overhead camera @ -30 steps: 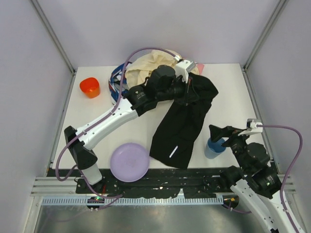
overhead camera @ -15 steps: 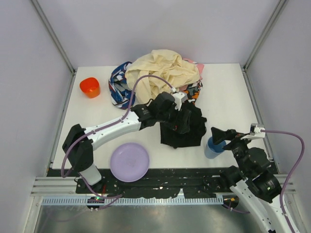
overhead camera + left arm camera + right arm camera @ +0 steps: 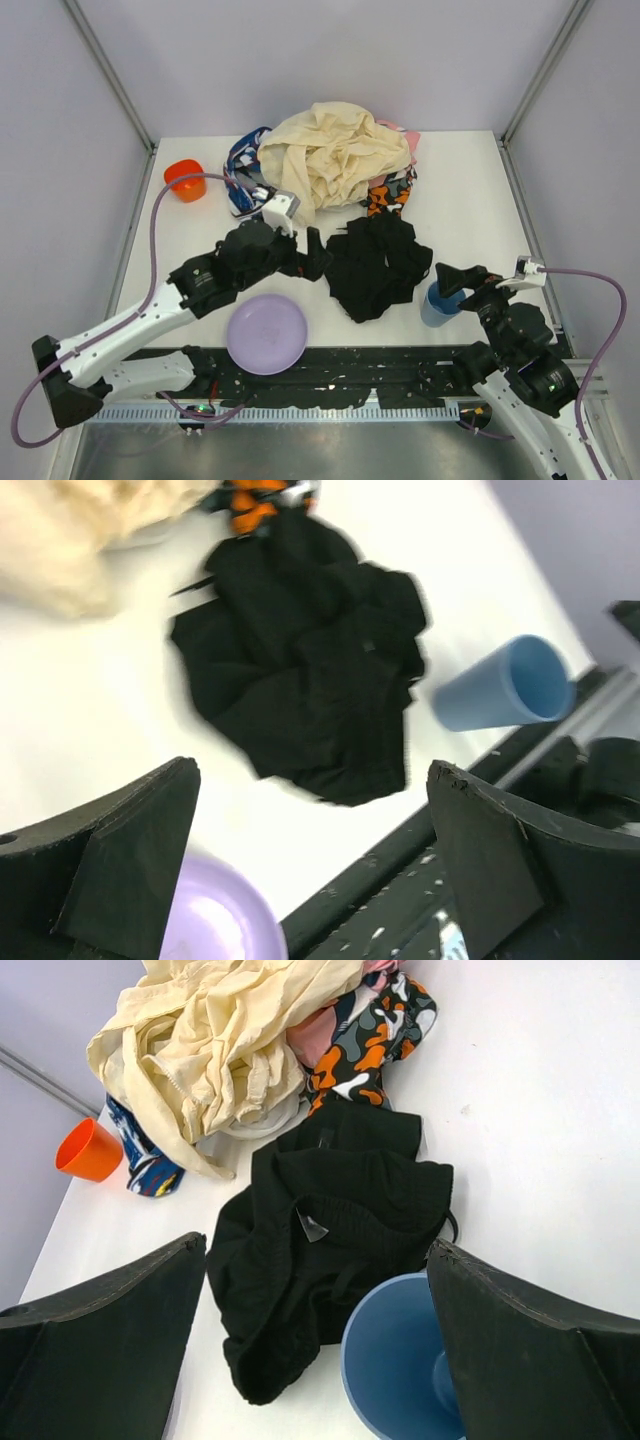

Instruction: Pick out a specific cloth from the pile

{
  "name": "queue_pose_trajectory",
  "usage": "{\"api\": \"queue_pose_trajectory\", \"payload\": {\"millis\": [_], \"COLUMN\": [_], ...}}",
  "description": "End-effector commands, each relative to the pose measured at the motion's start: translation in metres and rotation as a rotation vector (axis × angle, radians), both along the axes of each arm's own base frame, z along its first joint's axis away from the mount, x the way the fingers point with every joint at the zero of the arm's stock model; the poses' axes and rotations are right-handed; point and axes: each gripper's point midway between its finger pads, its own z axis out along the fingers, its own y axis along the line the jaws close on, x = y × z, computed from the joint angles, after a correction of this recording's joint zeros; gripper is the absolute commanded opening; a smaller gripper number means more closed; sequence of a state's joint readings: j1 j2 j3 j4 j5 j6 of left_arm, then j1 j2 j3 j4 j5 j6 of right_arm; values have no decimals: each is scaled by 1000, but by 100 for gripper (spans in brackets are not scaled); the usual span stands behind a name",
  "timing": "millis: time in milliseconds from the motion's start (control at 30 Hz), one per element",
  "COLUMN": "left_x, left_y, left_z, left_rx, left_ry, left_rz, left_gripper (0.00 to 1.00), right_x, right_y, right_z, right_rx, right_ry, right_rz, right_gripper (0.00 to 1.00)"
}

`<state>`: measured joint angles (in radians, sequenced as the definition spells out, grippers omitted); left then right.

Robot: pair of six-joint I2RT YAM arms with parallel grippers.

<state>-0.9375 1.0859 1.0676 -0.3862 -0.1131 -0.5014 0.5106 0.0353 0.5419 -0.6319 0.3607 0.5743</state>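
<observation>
The black cloth [image 3: 375,265] lies crumpled on the counter [image 3: 480,200], just in front of the pile [image 3: 335,160] and clear of its cream garment. Extraction therefore appears essentially complete, with at most arm retraction left. The left claw [image 3: 318,258] is spread wide beside the cloth's left edge and grips nothing; the right claw [image 3: 450,278] is likewise spread and empty, above the blue cup [image 3: 438,305].

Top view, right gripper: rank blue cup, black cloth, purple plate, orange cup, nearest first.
From the right gripper:
1. blue cup, right beside it
2. black cloth, to its left
3. purple plate, near-left edge
4. orange cup, far left
</observation>
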Motion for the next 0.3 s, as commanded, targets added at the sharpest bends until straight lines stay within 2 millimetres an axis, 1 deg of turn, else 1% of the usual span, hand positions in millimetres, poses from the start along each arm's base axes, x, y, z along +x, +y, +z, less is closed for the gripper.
{"api": "queue_pose_trajectory", "payload": {"millis": [0,67,100,133,267], "left_x": [15,13,13,13,11], "left_y": [62,75,77,78,80], "left_z": [-35,-37,-34,-32,-26], "left_rx": [88,77,53,35,15], "left_ry": [2,-10,-22,-36,-52], "left_rz": [302,343,354,353,346], "left_gripper": [100,100,100,100,100], "right_x": [2,2,1,-1,-5], "right_y": [-8,-7,-8,-9,-22], "right_z": [1,0,0,-2,2], "right_rx": [18,21,18,6,8], "right_ry": [1,-3,-9,-1,0], "right_rz": [-56,-47,-47,-48,-106], "right_gripper": [96,95,95,95,95]}}
